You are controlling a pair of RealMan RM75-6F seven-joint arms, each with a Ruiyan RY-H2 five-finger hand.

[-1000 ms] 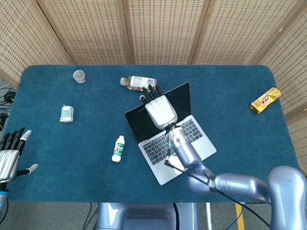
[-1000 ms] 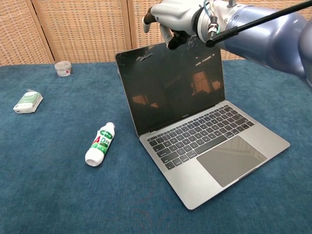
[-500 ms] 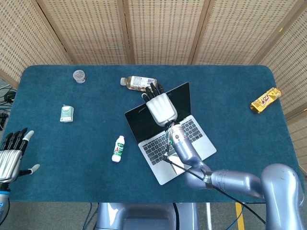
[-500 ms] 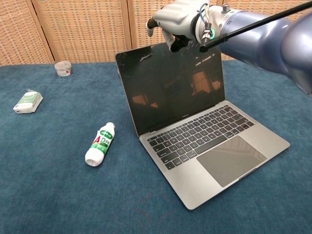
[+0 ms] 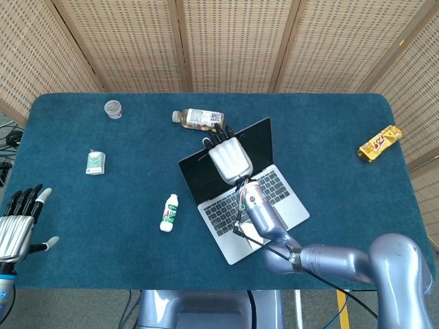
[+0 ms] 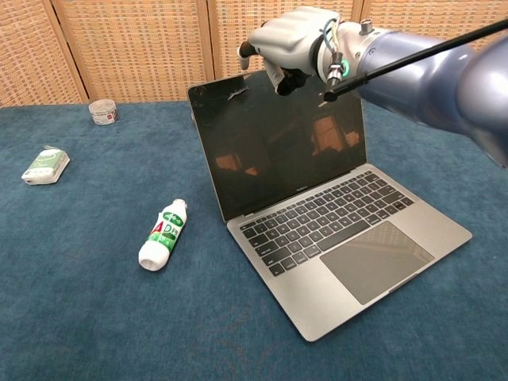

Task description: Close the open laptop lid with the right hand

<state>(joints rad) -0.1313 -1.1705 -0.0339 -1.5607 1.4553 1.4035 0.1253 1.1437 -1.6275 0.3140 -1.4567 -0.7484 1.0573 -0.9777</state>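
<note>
The grey laptop (image 5: 269, 197) stands open in the middle of the blue table, its dark screen (image 6: 274, 143) upright and tilted slightly back. My right hand (image 5: 230, 157) is over the lid's top edge, palm down, with its dark fingertips reaching past the edge to the far side. In the chest view the right hand (image 6: 290, 41) sits at the top rim of the lid (image 6: 238, 79) and holds nothing. My left hand (image 5: 18, 225) hovers at the table's near left edge, fingers spread and empty.
A tea bottle (image 5: 197, 118) lies just behind the lid. A white bottle (image 5: 169, 212) lies left of the laptop. A small green pack (image 5: 95, 162) and a little jar (image 5: 113, 108) sit at far left. A gold snack bar (image 5: 379, 142) lies at far right.
The right hand has shifted slightly along the lid's top edge and sunk a little onto it. The lid's angle looks the same. The left hand has barely moved.
</note>
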